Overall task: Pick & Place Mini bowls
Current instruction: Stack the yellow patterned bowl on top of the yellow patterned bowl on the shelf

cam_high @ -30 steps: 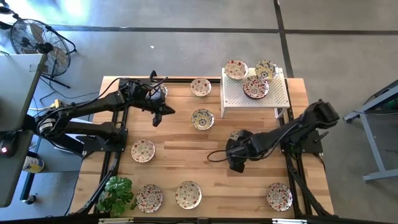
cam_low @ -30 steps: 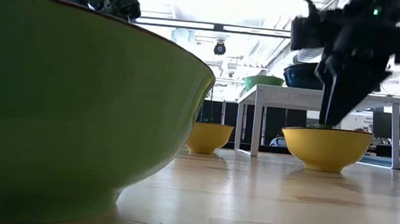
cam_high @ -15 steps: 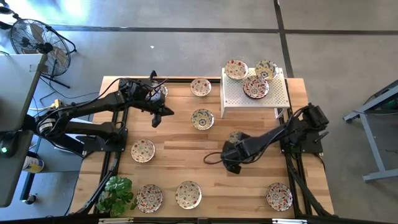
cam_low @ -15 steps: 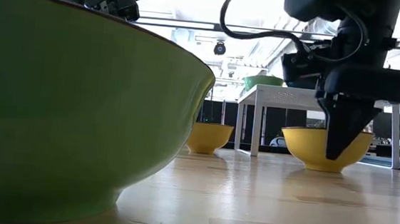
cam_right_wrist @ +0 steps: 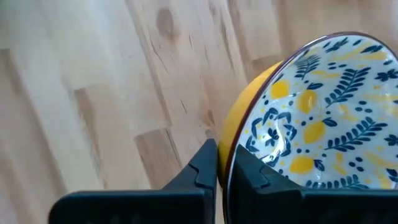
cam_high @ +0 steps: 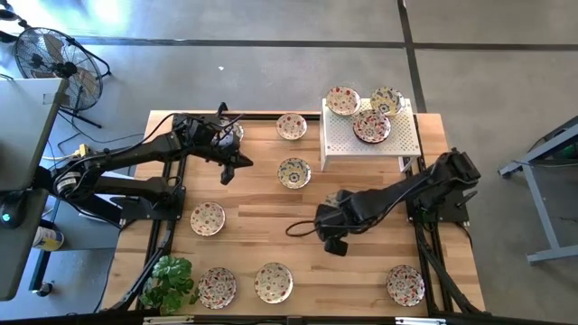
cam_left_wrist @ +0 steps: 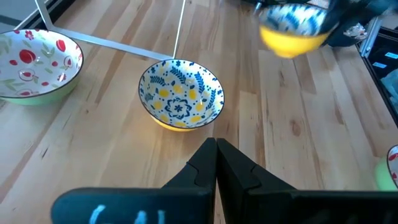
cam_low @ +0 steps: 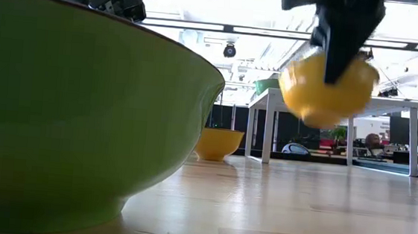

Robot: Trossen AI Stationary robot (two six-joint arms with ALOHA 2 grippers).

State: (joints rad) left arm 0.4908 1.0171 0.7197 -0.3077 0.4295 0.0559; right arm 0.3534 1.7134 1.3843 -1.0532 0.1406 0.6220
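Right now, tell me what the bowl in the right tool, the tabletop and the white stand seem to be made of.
Held bowl: likely glazed ceramic; glossy, yellow outside, painted blue-yellow leaf pattern inside.
Tabletop: wood, visible planks and grain, pale finish.
White stand: perforated sheet, possibly painted metal or plastic.

grey concrete floor [cam_high: 271, 63] crossed by dark seam lines surrounds the wooden desk [cam_high: 271, 226]. a black standing fan [cam_high: 41, 54] stands off one corner, a potted green plant [cam_high: 169, 280] at another. bright ceiling strip lights [cam_low: 201, 28] run overhead in the room beyond.
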